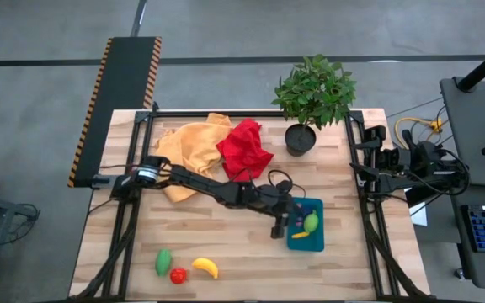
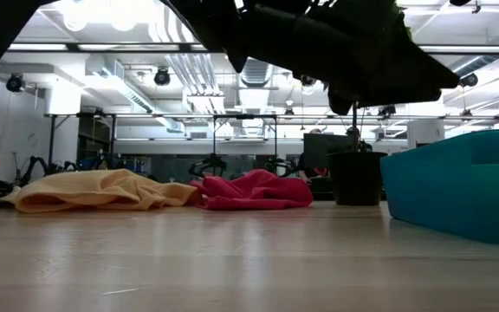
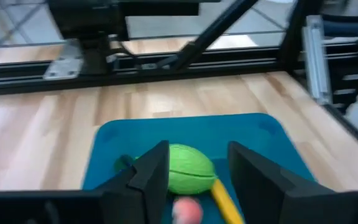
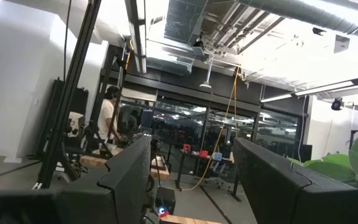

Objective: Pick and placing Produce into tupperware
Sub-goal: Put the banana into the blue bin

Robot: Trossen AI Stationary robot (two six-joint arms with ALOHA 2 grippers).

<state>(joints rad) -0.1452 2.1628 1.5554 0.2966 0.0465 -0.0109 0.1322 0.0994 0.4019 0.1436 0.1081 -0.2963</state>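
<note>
The teal-blue tupperware (image 1: 314, 240) sits on the table's right half, and its wall also shows in the low view (image 2: 466, 186). Inside it lie a green piece (image 3: 188, 168), a yellow piece (image 3: 225, 200), a small pink bit (image 3: 187, 211) and something purple (image 1: 297, 220). My left gripper (image 3: 197, 171) is open over the tupperware's left edge (image 1: 280, 225), its fingers on either side of the green piece and apart from it. A green piece (image 1: 164, 261), the red tomato (image 1: 178, 274) and the yellow banana (image 1: 205, 268) lie near the table's near edge. My right gripper (image 4: 191, 180) is open and waits at the table's right side (image 1: 369, 168).
An orange-yellow cloth (image 1: 192, 147) and a red cloth (image 1: 244, 150) lie bunched at the far side. A leafy plant in a black pot (image 1: 300, 139) stands behind the tupperware. Bare wood lies between the near produce and the tupperware. A person stands in the room beyond (image 4: 109, 118).
</note>
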